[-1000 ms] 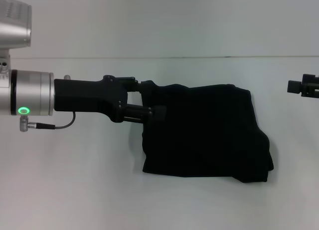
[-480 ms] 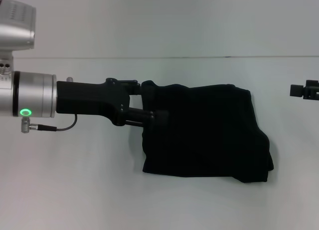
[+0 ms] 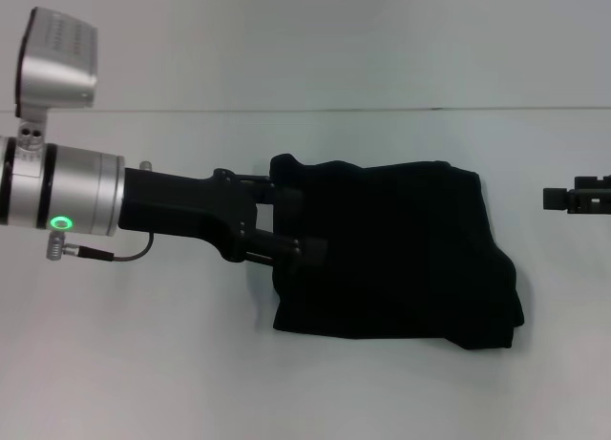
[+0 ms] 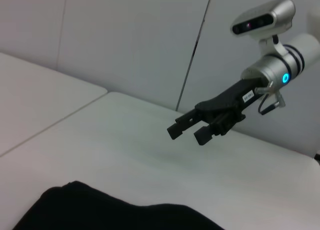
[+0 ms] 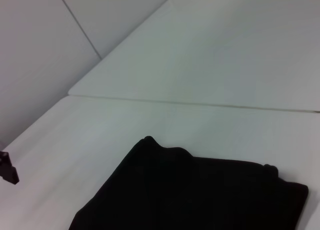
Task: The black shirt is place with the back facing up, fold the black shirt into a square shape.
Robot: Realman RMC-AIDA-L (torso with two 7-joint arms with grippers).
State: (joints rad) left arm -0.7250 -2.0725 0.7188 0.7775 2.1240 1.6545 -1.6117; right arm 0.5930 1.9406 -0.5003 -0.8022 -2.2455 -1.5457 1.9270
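Now, operator, your readout:

Left pincer: your left pincer (image 3: pixel 291 225) reaches in from the robot's left, its silver wrist and green light behind it. Its two fingers (image 3: pixel 288 199) stand apart, one over the shirt's far corner, the other over the shirt's left side, about midway between its far and near edges. You cannot tell from the head view whether either finger touches the cloth; nothing is clamped between them.

Black shirt: the black shirt (image 3: pixel 391 254) lies on the table right at the tips of your left pincer and spreads away from it toward the robot's right. It is folded into a rough, uneven block with a bulging corner on the side farthest from that pincer. A small peak of cloth stands up at the corner next to the far finger. No lettering shows.

Right pincer: your right pincer (image 4: pixel 187 131) hangs above the table, well apart from the shirt on the robot's right side. In the left wrist view its fingers are spread with a clear gap and hold nothing.

Table: the white table (image 3: pixel 143 364) carries the shirt; a seam line crosses it beyond both pincers.
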